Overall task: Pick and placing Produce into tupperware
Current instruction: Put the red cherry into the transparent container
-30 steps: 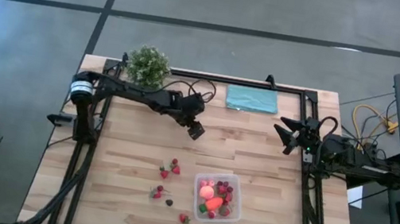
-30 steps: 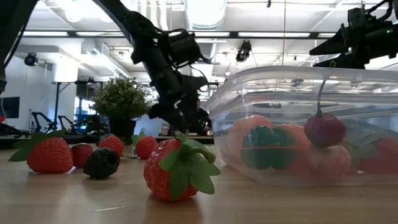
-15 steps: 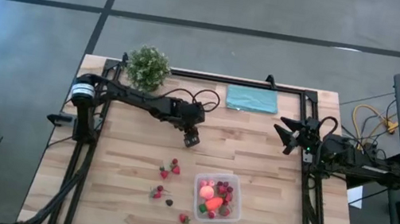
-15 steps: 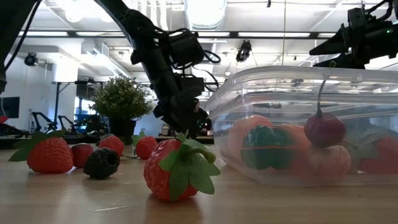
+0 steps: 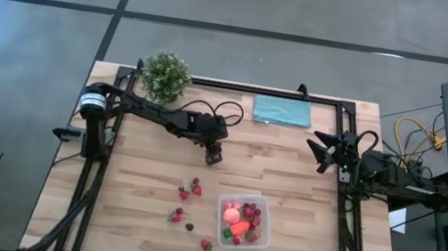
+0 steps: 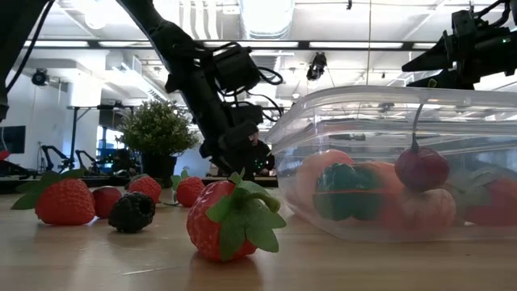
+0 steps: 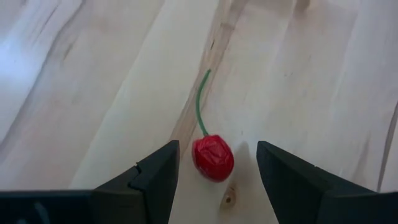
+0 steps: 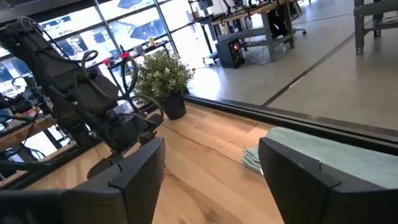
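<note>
Cherry (image 7: 212,157) now between left gripper (image 7: 214,171) fingers

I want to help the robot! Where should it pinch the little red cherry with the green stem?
Pinch the round red body of the cherry, not the thin stem, which would probably slip. Come straight down from above: the cherry lies alone on the bare table, and the left gripper already has its jaws open on either side of it.

Wooden table (image 5: 137,220) — tupperware (image 5: 260,242), loose strawberries (image 5: 190,189), plant (image 5: 165,74), teal cloth (image 5: 282,111).
</note>
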Tool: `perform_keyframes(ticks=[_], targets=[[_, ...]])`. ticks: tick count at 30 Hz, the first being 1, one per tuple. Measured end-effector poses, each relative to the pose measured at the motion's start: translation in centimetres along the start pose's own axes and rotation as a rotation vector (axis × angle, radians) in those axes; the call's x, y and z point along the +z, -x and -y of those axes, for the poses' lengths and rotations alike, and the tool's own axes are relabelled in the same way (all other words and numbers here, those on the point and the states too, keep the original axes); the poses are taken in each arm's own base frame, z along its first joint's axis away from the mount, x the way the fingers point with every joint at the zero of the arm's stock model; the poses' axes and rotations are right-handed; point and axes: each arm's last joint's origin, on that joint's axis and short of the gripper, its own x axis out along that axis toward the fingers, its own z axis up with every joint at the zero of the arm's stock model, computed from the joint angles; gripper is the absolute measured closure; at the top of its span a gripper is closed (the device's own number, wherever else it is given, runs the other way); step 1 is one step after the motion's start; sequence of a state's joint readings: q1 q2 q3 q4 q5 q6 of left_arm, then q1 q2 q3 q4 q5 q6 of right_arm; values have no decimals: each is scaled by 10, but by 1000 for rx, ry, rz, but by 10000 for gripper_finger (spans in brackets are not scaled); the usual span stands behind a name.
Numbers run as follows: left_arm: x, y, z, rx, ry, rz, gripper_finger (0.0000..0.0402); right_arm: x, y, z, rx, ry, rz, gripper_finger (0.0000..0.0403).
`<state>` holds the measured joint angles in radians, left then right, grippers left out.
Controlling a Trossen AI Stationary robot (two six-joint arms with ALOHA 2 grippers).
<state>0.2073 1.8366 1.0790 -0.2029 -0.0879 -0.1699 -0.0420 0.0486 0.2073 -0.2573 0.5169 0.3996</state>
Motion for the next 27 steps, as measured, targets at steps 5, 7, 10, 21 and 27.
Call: perform_keyframes(ticks=[5,7,10,21,27], targets=[[0,0,0,-1,1,8,201,0,0,0,0,0,0,150],[0,-1,-1,1,2,7,201,0,0,0,0,0,0,151],[-2,-4,-2,29,0,-1,201,0,0,0,0,0,0,154],[-4,-14,-1,29,7,0,206,0,0,0,0,0,0,152],[-5,-14,-1,27,7,-6,258,0,0,0,0,-1,2,155]])
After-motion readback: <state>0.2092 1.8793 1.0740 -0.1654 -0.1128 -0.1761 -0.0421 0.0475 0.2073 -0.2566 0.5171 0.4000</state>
